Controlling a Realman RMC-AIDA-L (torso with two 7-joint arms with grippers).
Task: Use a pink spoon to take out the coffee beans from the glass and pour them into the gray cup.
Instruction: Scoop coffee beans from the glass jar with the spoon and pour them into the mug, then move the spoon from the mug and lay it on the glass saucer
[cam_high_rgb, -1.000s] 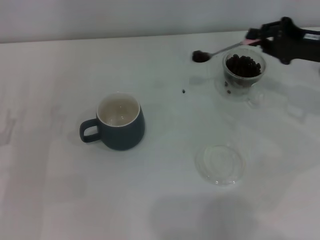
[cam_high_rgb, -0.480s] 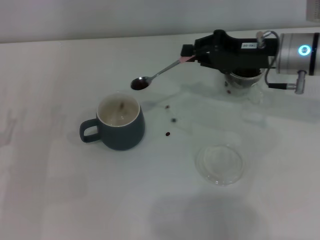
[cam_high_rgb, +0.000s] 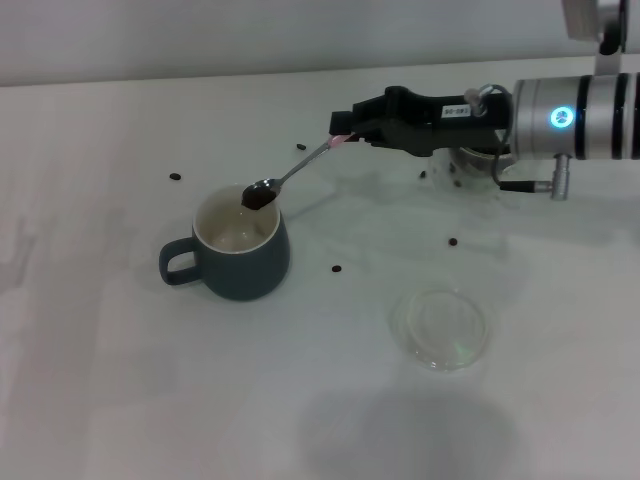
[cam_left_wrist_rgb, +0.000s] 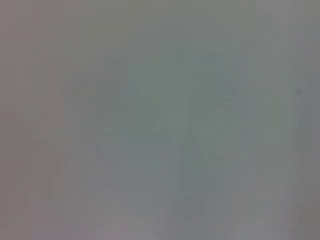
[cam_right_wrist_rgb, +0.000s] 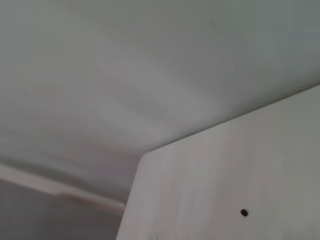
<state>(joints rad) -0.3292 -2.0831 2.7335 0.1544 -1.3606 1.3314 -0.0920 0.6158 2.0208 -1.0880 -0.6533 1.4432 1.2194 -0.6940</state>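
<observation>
My right gripper (cam_high_rgb: 345, 132) reaches in from the right and is shut on the pink spoon (cam_high_rgb: 300, 164) by its pale pink handle. The spoon's metal bowl, loaded with dark coffee beans (cam_high_rgb: 258, 197), hangs just over the rim of the gray cup (cam_high_rgb: 240, 248), at its right back edge. The cup stands upright at centre left with its handle to the left. The glass (cam_high_rgb: 480, 160) stands behind my right arm and is mostly hidden. My left gripper is not in view.
Loose beans lie on the white table: one (cam_high_rgb: 175, 177) left of the cup, one (cam_high_rgb: 336, 268) right of it, one (cam_high_rgb: 452, 241) farther right and one in the right wrist view (cam_right_wrist_rgb: 243, 213). A flat clear glass saucer (cam_high_rgb: 440, 327) lies at front right.
My right arm has carried the spoon leftward and down from above the glass to the cup's rim. Several beans have dropped and scattered over the table.
</observation>
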